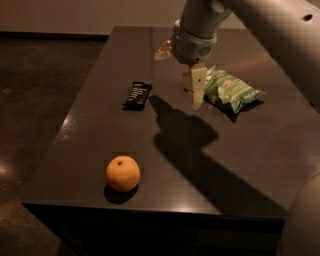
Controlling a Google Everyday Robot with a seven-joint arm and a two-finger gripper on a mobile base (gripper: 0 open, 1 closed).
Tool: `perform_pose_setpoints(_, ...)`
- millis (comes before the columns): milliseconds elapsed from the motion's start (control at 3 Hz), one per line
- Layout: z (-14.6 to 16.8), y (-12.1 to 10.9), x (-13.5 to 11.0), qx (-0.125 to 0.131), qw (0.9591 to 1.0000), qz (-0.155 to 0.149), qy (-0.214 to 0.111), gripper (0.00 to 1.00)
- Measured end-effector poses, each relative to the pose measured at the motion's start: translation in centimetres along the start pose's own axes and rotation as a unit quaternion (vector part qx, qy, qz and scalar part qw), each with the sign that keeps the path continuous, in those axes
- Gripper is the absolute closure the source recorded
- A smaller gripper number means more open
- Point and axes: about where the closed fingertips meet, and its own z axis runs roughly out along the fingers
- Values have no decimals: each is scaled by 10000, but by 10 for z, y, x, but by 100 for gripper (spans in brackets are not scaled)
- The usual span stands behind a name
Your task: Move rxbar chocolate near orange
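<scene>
Gripper [197, 100] hangs over glossy dark bench [250, 165], 3 o'clock of flat black rxbar chocolate [137, 95]; grip state: open, empty. Round orange [122, 173] at bar's 6 o'clock, well apart.

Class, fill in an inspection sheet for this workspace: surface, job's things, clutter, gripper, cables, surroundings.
Surface: dark glossy table, with the arm's shadow across its middle.
Job's things: rxbar chocolate lies flat, left of centre; orange sits near the front edge, well apart from the bar.
Clutter: green chip bag, right of centre.
Gripper: gripper hangs pointing down between the bar and the bag, holding nothing.
Cables: nothing seen.
Surroundings: dark floor on the left; pale wall behind.
</scene>
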Motion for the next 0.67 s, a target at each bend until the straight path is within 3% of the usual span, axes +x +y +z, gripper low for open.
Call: perform_pose_setpoints(667,34,-33,-41,-121,9939,-1010,-415,0)
